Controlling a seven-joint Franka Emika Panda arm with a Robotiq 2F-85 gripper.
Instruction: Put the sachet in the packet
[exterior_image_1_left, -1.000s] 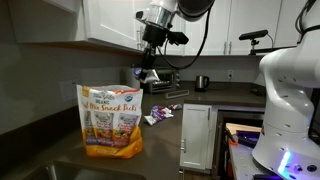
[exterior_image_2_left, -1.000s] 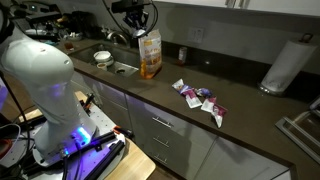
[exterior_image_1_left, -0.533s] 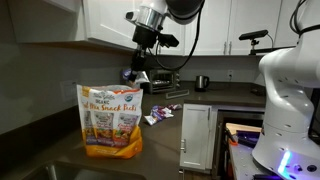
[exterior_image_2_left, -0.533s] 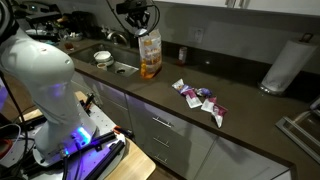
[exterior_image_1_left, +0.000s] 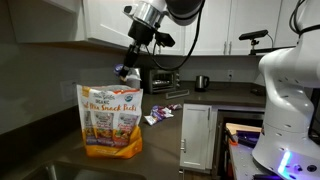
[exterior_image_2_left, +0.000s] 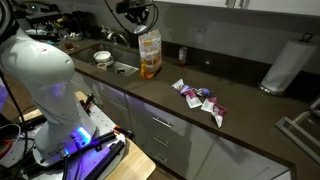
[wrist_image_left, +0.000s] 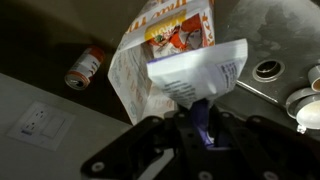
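Observation:
The packet (exterior_image_1_left: 110, 120) is a large orange stand-up snack bag on the dark counter; it also shows in an exterior view (exterior_image_2_left: 149, 55) and from above in the wrist view (wrist_image_left: 165, 40). My gripper (exterior_image_1_left: 127, 73) hangs just above the packet's top right corner and is shut on a sachet (exterior_image_1_left: 126, 73). In the wrist view the sachet (wrist_image_left: 195, 75) is white and purple and sticks out from between the fingers (wrist_image_left: 200, 125), above the packet's mouth. Several more sachets (exterior_image_2_left: 200, 100) lie loose on the counter, also seen in an exterior view (exterior_image_1_left: 165, 113).
A sink (exterior_image_2_left: 118, 67) with a bowl (exterior_image_2_left: 101, 57) lies beside the packet. A red can (wrist_image_left: 85, 66) stands behind it. A paper towel roll (exterior_image_2_left: 279, 65) stands further along the counter. White cabinets hang above. A toaster oven (exterior_image_1_left: 160, 80) and kettle (exterior_image_1_left: 202, 82) stand behind.
My gripper has carried the sachet from beside the packet toward it, and now holds it just over the packet's top. The packet and the loose sachets have not moved.

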